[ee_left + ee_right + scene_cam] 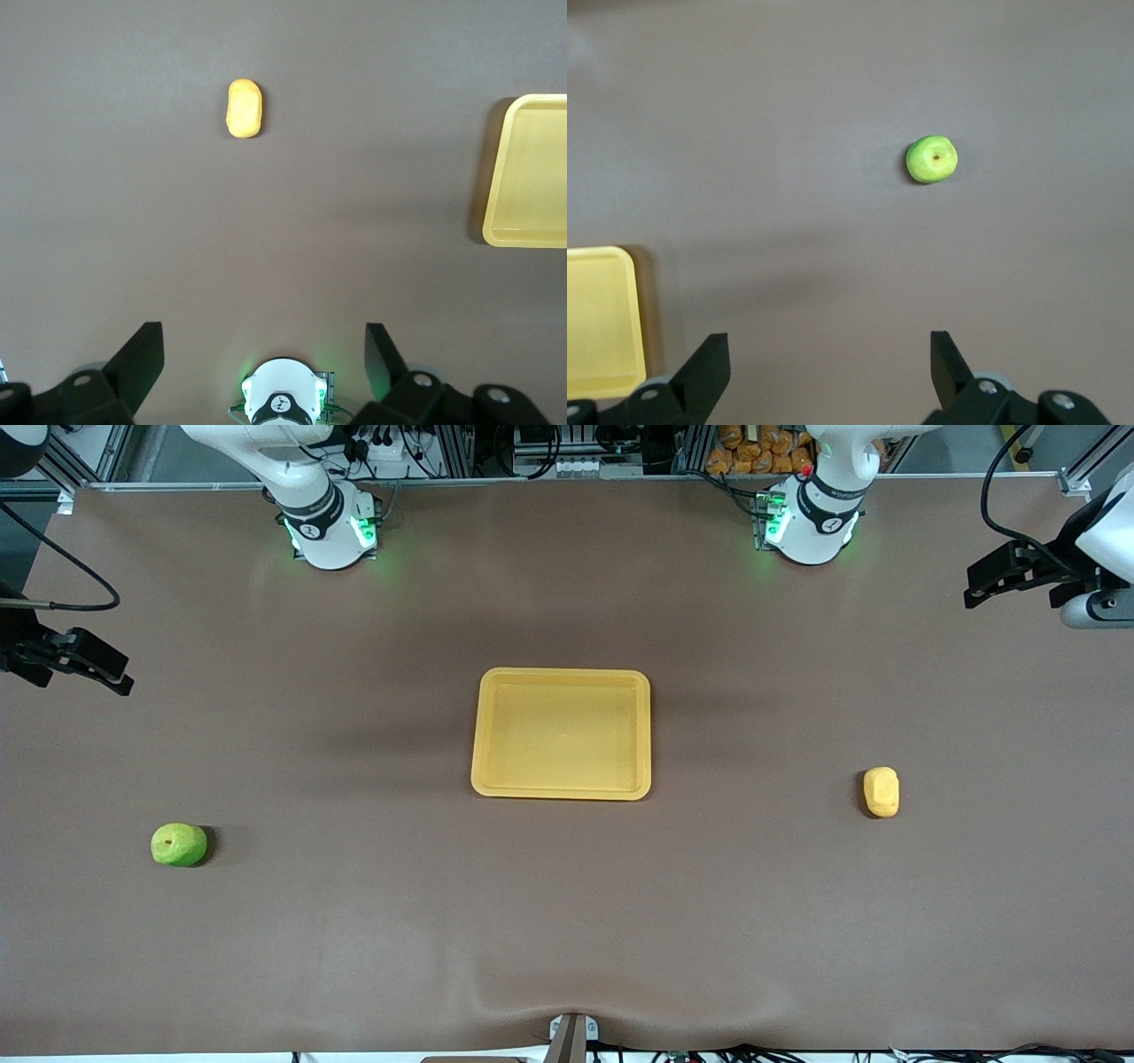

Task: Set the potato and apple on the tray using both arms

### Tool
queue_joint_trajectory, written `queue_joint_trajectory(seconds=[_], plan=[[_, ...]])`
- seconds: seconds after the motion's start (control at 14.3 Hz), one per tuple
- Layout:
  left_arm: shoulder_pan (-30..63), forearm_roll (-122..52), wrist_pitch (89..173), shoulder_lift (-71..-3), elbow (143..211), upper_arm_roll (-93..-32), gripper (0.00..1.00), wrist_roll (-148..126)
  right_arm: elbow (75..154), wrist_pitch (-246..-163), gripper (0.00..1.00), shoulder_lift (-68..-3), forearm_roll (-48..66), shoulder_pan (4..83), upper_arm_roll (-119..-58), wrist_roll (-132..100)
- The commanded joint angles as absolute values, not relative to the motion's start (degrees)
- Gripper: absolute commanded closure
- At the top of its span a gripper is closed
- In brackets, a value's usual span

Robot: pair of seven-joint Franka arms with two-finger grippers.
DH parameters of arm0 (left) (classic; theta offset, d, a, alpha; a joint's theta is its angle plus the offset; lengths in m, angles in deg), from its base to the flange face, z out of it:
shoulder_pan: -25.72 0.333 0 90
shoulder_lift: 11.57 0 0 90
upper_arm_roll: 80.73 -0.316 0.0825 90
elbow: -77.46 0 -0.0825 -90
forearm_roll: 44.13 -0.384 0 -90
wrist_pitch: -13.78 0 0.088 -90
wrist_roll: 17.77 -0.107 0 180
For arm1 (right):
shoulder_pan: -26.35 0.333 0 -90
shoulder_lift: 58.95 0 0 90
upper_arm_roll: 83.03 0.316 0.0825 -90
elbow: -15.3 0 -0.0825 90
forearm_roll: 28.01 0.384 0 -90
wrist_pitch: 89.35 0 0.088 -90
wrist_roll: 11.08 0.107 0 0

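The yellow-orange tray (563, 790) lies empty at the table's middle. The green apple (179, 844) lies on the table toward the right arm's end, nearer to the front camera than the tray. The yellow-orange potato (881, 791) lies toward the left arm's end. My right gripper (111, 675) hangs open and empty over the table's right-arm end, apart from the apple (932, 159). My left gripper (979, 586) hangs open and empty over the left-arm end, apart from the potato (244, 109). Both wrist views show their own gripper, left (263, 352) and right (830, 354), and a corner of the tray (532, 168) (598, 319).
The brown table mat (567, 921) covers the whole surface. The arm bases (328, 531) (811, 527) stand along the edge farthest from the front camera. A small metal clamp (571, 1036) sits at the nearest edge.
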State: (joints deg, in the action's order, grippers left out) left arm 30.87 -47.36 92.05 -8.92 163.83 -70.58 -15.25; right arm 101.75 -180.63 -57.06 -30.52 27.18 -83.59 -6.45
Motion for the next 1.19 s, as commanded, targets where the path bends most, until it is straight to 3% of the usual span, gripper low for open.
queue_joint_trajectory(seconds=[0.0, 0.21, 1.12], plan=[[31.0, -46.4, 91.8, -8.8, 163.2, -70.5, 0.00, -15.2, 100.2, -179.4, 0.00, -56.3, -31.4, 27.8, -83.7, -9.5], [31.0, -46.4, 91.8, -8.8, 163.2, -70.5, 0.00, -15.0, 100.5, -176.3, 0.00, -56.4, -31.4, 27.9, -83.7, -9.6], [31.4, -46.5, 91.6, -8.9, 164.0, -71.1, 0.00, -14.3, 99.9, -177.5, 0.00, -53.9, -29.7, 23.8, -84.3, -9.6]])
